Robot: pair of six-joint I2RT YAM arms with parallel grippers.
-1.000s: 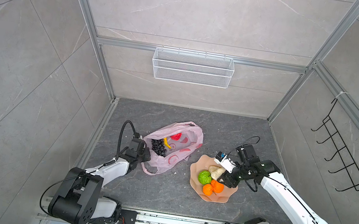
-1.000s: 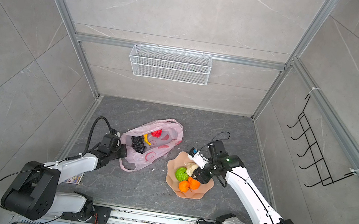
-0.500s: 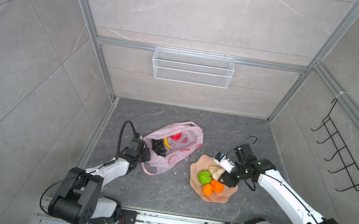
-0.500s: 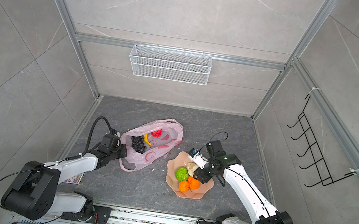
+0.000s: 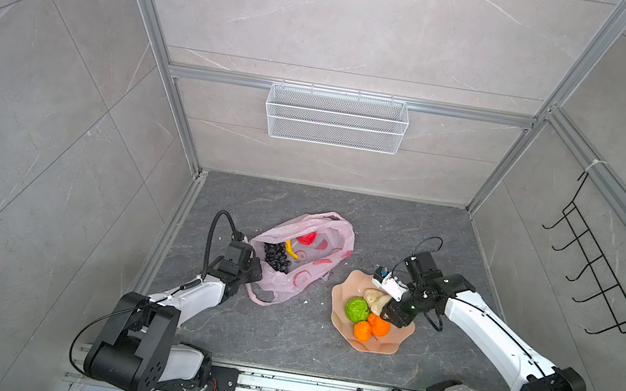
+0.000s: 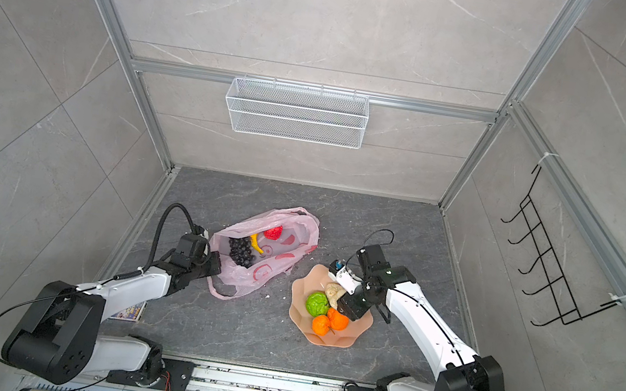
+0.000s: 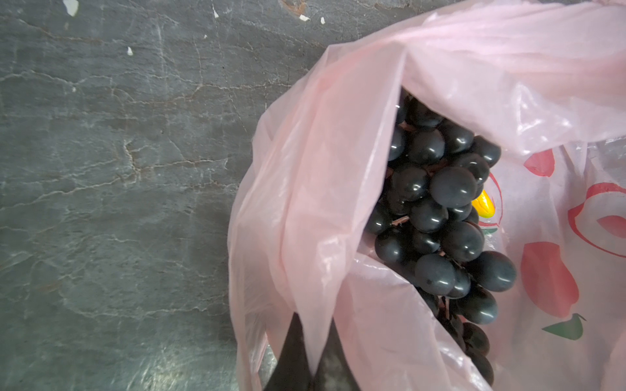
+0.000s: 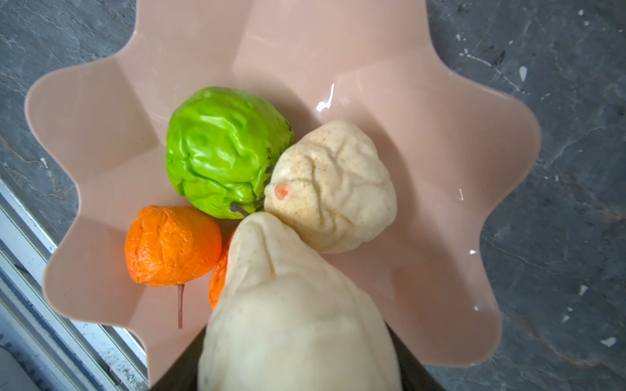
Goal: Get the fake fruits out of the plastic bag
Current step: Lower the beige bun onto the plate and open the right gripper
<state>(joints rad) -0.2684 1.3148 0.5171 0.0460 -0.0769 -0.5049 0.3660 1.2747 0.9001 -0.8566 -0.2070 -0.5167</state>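
The pale pink plastic bag lies open on the dark floor. In it are the fake fruits that show inside: a dark grape bunch, a yellow banana and a red apple. My left gripper is shut on the bag's rim. My right gripper holds a beige lump low over the peach plate. The lump's tip touches a second beige lump. A green ball and two oranges lie beside them.
A white wire basket hangs on the back wall and a black hook rack on the right wall. The metal rail runs along the front edge. A small printed card lies under the left arm.
My right gripper has sunk a little toward the plate with the beige lump. The left gripper and the bag have not moved.
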